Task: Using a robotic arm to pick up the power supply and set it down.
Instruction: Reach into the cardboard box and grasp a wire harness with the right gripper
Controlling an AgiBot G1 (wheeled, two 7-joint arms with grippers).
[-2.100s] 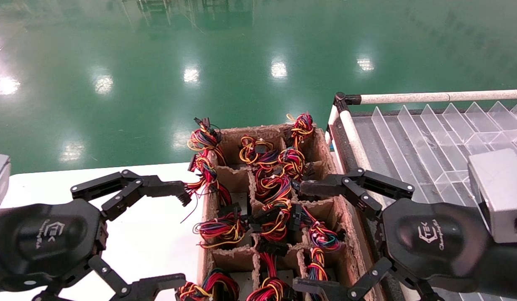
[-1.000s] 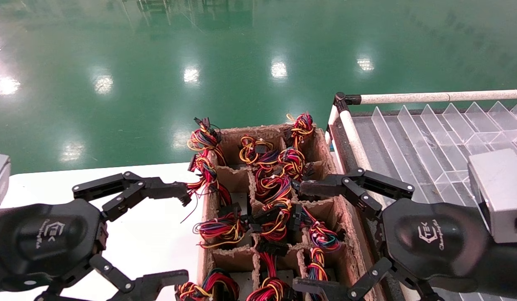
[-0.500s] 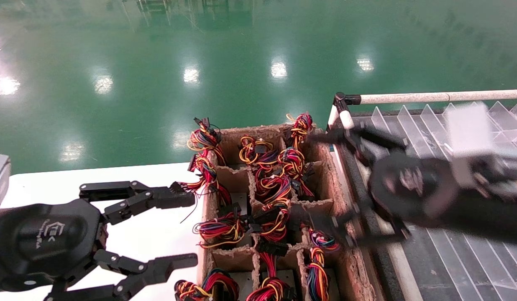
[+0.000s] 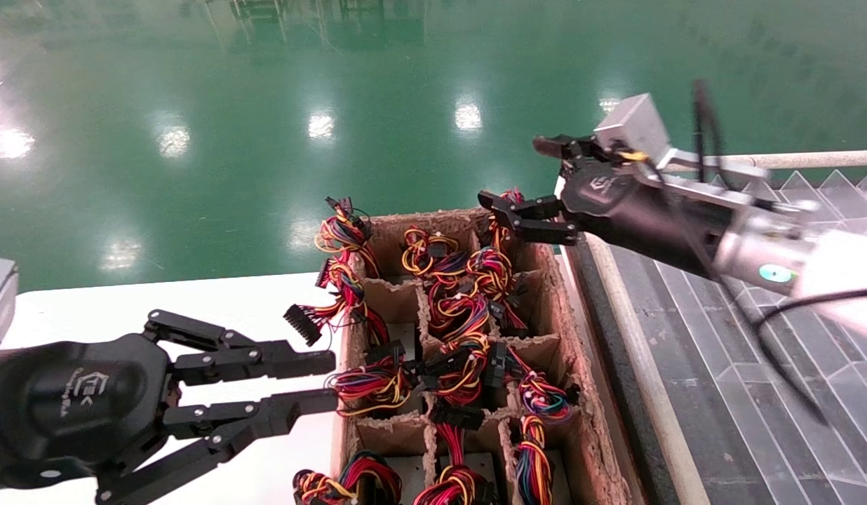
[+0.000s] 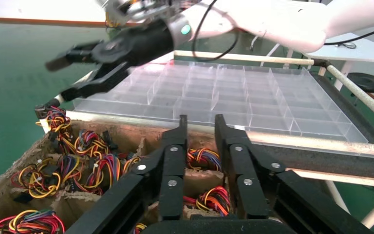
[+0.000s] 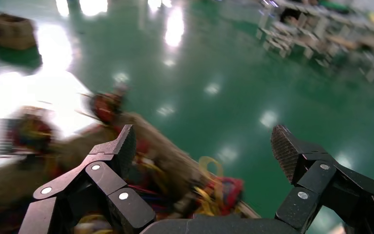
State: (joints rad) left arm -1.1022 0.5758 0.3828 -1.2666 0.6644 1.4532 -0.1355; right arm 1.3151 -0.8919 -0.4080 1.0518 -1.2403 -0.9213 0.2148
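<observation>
1. The right gripper (image 4: 528,179) hung above the far right corner of the cardboard crate (image 4: 581,421), jaws spread wide and holding nothing (its arm reached in over the clear divider tray (image 4: 791,393)).
2. The left gripper (image 4: 328,382) hung well above the white bench (image 4: 125,308) at the crate's near left wall, jaws narrowed to a slim gap, empty.
3. The power supplies (image 4: 405,337) stood in the crate's cells, mostly hidden under bundles of coloured wires (image 4: 461,308).
</observation>
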